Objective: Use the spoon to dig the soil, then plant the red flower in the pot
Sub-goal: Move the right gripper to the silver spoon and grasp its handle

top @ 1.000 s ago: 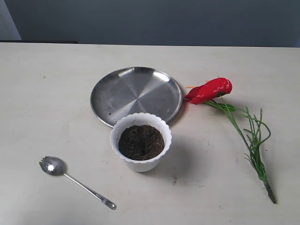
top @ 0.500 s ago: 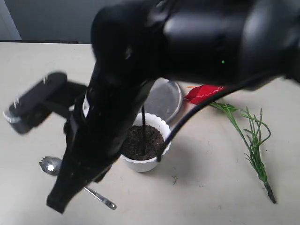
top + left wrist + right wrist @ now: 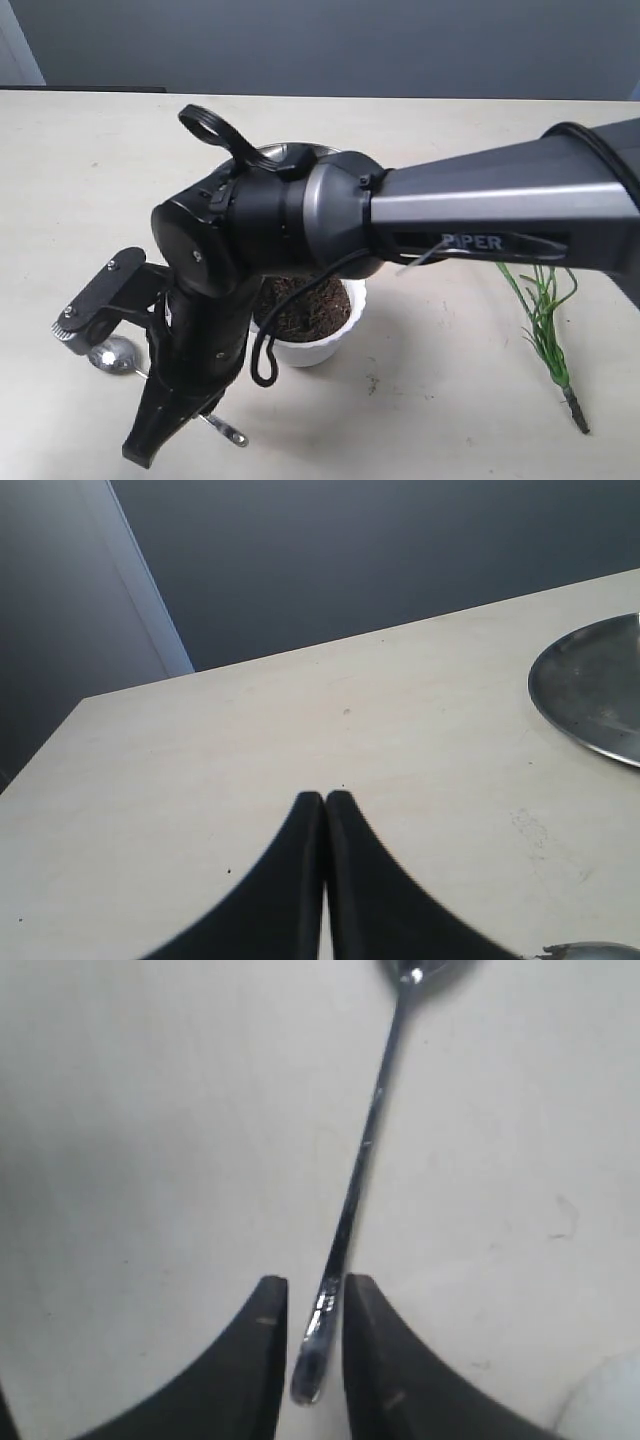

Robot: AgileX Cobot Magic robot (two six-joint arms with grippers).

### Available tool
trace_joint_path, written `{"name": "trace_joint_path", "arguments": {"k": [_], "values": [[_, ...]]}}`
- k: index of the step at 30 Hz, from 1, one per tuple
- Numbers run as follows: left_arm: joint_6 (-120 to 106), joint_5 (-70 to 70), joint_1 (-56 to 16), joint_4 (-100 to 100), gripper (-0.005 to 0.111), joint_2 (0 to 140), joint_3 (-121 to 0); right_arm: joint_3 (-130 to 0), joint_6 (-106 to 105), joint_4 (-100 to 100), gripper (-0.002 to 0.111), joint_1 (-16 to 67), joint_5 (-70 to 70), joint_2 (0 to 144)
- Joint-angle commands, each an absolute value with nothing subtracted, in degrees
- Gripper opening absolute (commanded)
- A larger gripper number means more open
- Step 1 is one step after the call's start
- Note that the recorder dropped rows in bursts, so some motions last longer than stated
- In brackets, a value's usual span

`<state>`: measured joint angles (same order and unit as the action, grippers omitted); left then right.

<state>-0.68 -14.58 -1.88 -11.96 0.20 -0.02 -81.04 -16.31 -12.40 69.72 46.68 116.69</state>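
- The spoon (image 3: 352,1195) lies flat near the counter's front-left corner; it looks light, stiff and slippery, so the thin handle's end seems the best hold.
- The right gripper (image 3: 305,1305) hangs over that end, its narrow jaws straddling the handle, not visibly clamped.
- The left gripper (image 3: 325,810) is closed and empty.

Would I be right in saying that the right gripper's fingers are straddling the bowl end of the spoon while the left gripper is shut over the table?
Not quite. The right wrist view shows the right gripper straddling the spoon at the tip of its handle; the bowl lies at the far end. The rest holds: the left gripper is shut over the table.
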Motion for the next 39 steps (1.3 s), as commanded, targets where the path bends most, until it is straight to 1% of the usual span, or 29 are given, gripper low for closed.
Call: {"name": "trace_joint_path", "arguments": {"k": [1, 3, 5, 6, 8, 12, 26, 30, 39], "values": [[-0.62, -13.96, -1.85, -11.67, 0.000, 0.00, 0.00, -81.89, -14.28, -8.44, 0.025, 69.78, 45.32, 117.96], [-0.62, -13.96, -1.85, -11.67, 0.000, 0.00, 0.00, -82.76, -14.14, -8.57, 0.035, 69.78, 46.46, 118.89], [-0.62, -13.96, -1.85, -11.67, 0.000, 0.00, 0.00, -83.70, -12.51, -8.57, 0.047, 69.78, 46.65, 119.92], [-0.62, -13.96, -1.85, -11.67, 0.000, 0.00, 0.00, -83.83, -11.89, -8.46, 0.051, 69.78, 46.78, 120.26], [-0.62, -13.96, -1.85, -11.67, 0.000, 0.00, 0.00, -84.12, -11.78, -8.00, 0.051, 69.78, 46.78, 120.78], [-0.62, -13.96, -1.85, -11.67, 0.000, 0.00, 0.00, -84.12, -11.78, -7.63, 0.047, 69.78, 47.14, 121.26], [-0.62, -13.96, -1.85, -11.67, 0.000, 0.00, 0.00, -84.39, -11.25, -4.58, 0.047, 69.78, 50.00, 125.48], [-0.62, -13.96, -1.85, -11.67, 0.000, 0.00, 0.00, -86.26, -10.26, -1.59, 0.047, 69.78, 53.61, 124.59], [-0.62, -13.96, -1.85, -11.67, 0.000, 0.00, 0.00, -93.17, -8.91, -1.59, 0.047, 69.78, 58.63, 124.09]]}}
